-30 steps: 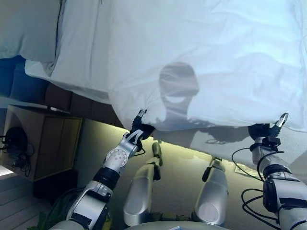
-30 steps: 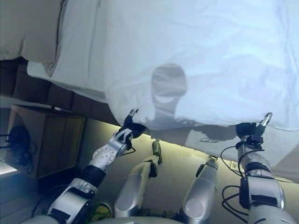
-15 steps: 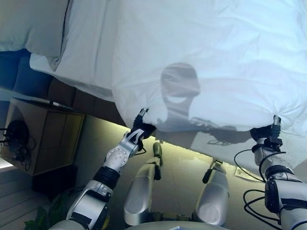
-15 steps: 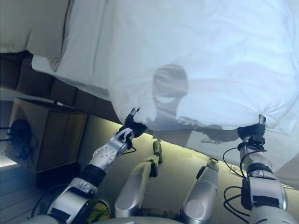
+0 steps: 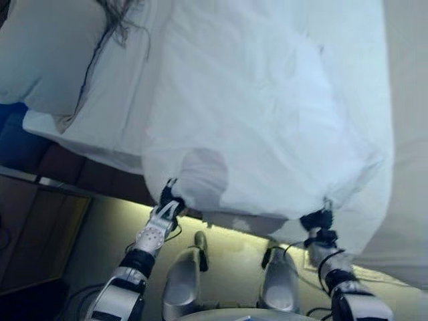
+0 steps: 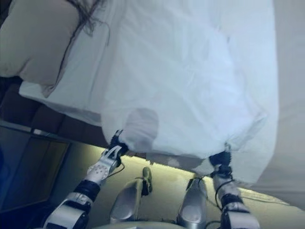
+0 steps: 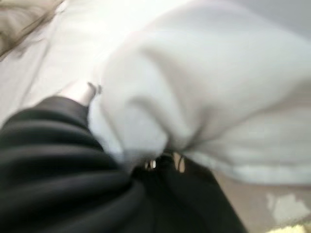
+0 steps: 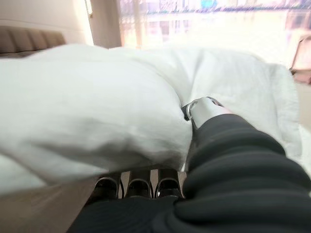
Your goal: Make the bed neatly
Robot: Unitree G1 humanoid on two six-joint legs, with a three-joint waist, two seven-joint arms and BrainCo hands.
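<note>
A white duvet [image 5: 267,114] lies over the bed, its near edge hanging at my side of the mattress. My left hand [image 5: 167,199] is shut on the duvet's near left corner; in the left wrist view the cloth [image 7: 194,97] bunches between my thumb [image 7: 81,92] and the fingers below it. My right hand [image 5: 319,221] is shut on the near right corner; in the right wrist view the fingers [image 8: 138,187] curl under the cloth [image 8: 87,111] and the thumb [image 8: 204,107] presses on top. A grey-beige pillow [image 5: 47,60] lies at the bed's head, at the far left.
The white sheet [image 5: 100,127] shows left of the duvet, and more of it at the right [image 5: 408,134]. A brown padded bed base [image 5: 63,164] and a wooden nightstand [image 5: 37,234] stand at the left. Dark strands [image 5: 124,17] lie by the pillow.
The whole view has shifted and now takes in more of the bed. The left hand still holds the duvet's edge, the right has now closed on it too, and both reach further out and stand closer together.
</note>
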